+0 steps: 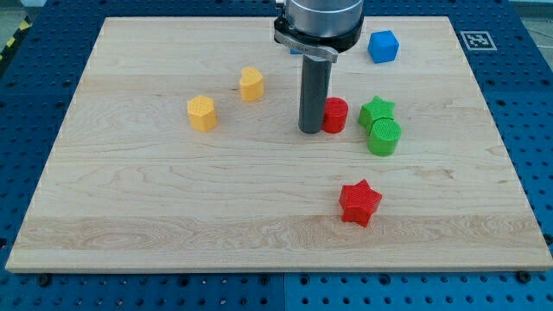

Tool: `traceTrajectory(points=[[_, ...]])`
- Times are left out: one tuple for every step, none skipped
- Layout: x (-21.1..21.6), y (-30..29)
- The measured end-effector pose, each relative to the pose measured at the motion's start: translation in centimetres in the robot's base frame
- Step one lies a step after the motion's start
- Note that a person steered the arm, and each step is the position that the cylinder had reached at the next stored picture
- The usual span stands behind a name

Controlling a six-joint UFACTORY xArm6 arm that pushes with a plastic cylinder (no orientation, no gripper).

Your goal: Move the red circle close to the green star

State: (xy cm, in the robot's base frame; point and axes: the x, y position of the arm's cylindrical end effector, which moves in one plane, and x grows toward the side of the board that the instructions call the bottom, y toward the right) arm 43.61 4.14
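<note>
The red circle (335, 114) sits right of the board's middle. The green star (377, 110) lies a short gap to its right. My tip (310, 130) rests on the board right against the red circle's left side. The rod stands upright from the arm's grey end at the view's top.
A green circle (384, 136) touches the green star from below. A red star (359, 202) lies lower down. A blue cube (383, 46) is at the top right. A yellow heart-like block (251, 84) and a yellow hexagon (201, 113) lie left. The wooden board (173, 207) sits on a blue table.
</note>
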Motion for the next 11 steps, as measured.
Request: traceTrajectory(points=[[0.0, 0.0], [-0.1, -1.8], [-0.3, -2.1], [-1.5, -2.1], [-2.5, -1.9], [-2.5, 0.2], [-2.5, 0.4], [-2.5, 0.4], [-2.5, 0.4], [-2.4, 0.7], [-1.7, 1.6]])
